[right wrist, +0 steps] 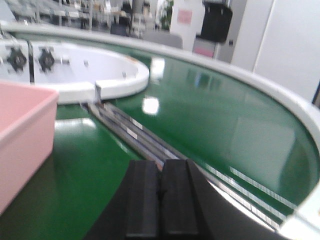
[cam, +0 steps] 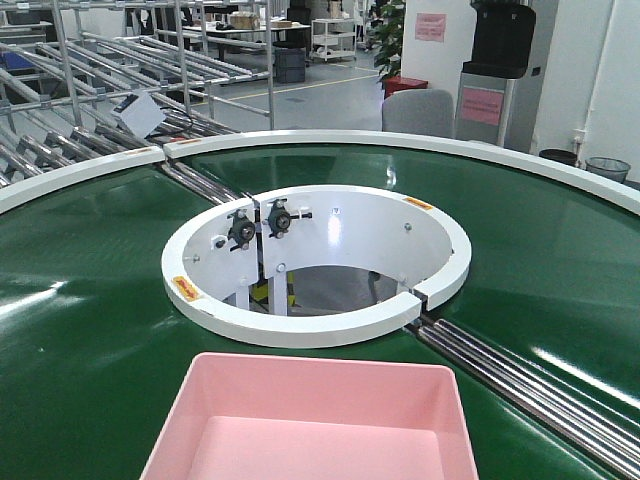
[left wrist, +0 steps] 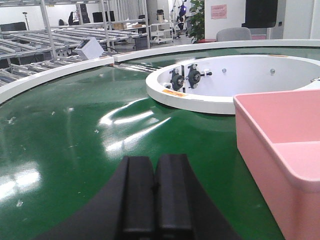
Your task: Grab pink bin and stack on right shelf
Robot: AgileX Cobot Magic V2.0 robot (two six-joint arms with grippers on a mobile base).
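The pink bin (cam: 320, 420) sits empty on the green conveyor belt (cam: 90, 300) at the near edge of the front view. It shows at the right in the left wrist view (left wrist: 280, 145) and at the left in the right wrist view (right wrist: 20, 135). My left gripper (left wrist: 155, 162) is shut and empty, low over the belt, left of the bin and apart from it. My right gripper (right wrist: 161, 167) is shut and empty, right of the bin and apart from it. Neither gripper shows in the front view. The right shelf is out of view.
A white inner ring (cam: 320, 260) stands behind the bin. Metal rollers (cam: 530, 380) cross the belt at the right, just ahead of my right gripper (right wrist: 130, 132). A white outer rim (cam: 450, 150) bounds the belt. Roller racks (cam: 120, 90) stand at the back left.
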